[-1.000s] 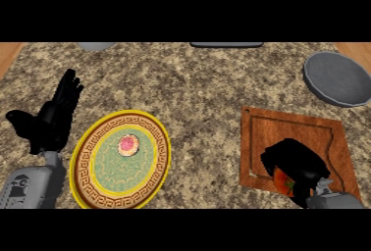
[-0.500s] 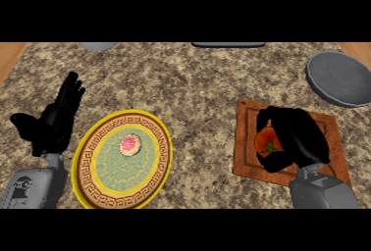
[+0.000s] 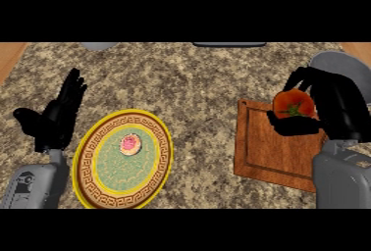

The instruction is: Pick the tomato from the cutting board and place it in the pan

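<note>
1. Right hand [image 3: 330, 110]: fingers and thumb curled round the tomato [image 3: 293, 104], held over the far end of the cutting board [image 3: 272, 152], just short of the grey pan [image 3: 344, 66].
2. Risk, as a judgement: tomato round and only partly enclosed; liable to roll out if opened before clearing the pan rim.
3. Left hand [image 3: 51, 122]: open, fingers up, resting beside the patterned plate [image 3: 94, 162].

We've got a speckled stone counter [image 3: 196, 78] here, with a wooden cutting board [image 3: 272, 152], a patterned plate [image 3: 109, 162] and a grey pan [image 3: 340, 66] sitting on it.
</note>
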Action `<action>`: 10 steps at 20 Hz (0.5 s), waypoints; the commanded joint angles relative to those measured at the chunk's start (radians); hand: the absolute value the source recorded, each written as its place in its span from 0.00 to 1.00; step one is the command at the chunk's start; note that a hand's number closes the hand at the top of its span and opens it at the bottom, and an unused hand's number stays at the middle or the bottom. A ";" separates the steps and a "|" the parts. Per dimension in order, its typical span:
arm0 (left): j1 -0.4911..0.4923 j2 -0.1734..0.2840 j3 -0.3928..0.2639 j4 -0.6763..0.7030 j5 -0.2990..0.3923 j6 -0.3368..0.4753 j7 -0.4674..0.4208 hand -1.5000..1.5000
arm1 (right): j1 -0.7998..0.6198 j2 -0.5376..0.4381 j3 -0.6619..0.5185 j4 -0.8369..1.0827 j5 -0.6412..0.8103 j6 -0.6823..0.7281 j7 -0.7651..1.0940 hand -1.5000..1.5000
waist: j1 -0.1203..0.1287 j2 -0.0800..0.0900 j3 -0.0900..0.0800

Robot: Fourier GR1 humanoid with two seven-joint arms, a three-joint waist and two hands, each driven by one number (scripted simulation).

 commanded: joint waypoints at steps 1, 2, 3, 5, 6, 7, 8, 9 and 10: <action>0.056 0.020 0.017 -0.049 0.024 -0.032 -0.006 0.50 | -0.055 -0.064 -0.176 0.071 -0.119 -0.059 -0.047 1.00 | 0.008 0.000 0.001; 0.026 -0.004 -0.001 -0.039 0.015 -0.015 -0.001 0.50 | -0.110 -0.005 -0.223 0.124 -0.189 -0.077 -0.022 1.00 | 0.012 0.003 0.002; 0.020 0.021 0.024 -0.001 0.028 -0.037 -0.016 0.50 | -0.145 -0.047 -0.255 0.161 -0.201 -0.082 -0.027 1.00 | 0.008 0.004 0.001; -0.026 0.007 0.012 -0.017 0.000 0.008 0.034 0.50 | -0.161 -0.115 -0.338 0.229 -0.262 -0.101 -0.075 1.00 | 0.003 0.004 0.001; -0.009 -0.020 -0.004 0.012 -0.022 0.023 -0.015 0.50 | -0.192 -0.157 -0.356 0.292 -0.270 -0.106 -0.087 1.00 | 0.004 0.005 0.001; 0.007 0.004 0.013 0.020 0.014 -0.028 -0.031 0.50 | -0.205 -0.213 -0.379 0.407 -0.260 -0.148 -0.153 1.00 | 0.012 0.007 0.001; -0.001 -0.006 -0.008 -0.024 -0.007 -0.002 0.013 0.50 | -0.261 -0.257 -0.383 0.498 -0.225 -0.184 -0.158 1.00 | 0.022 0.008 0.001; -0.003 -0.013 -0.006 -0.037 0.006 -0.002 0.034 0.50 | -0.268 -0.289 -0.386 0.549 -0.208 -0.212 -0.179 1.00 | 0.022 0.008 0.001; 0.007 -0.008 -0.011 -0.049 -0.010 0.003 0.032 0.50 | -0.256 -0.334 -0.399 0.596 -0.210 -0.223 -0.231 1.00 | 0.022 0.008 0.001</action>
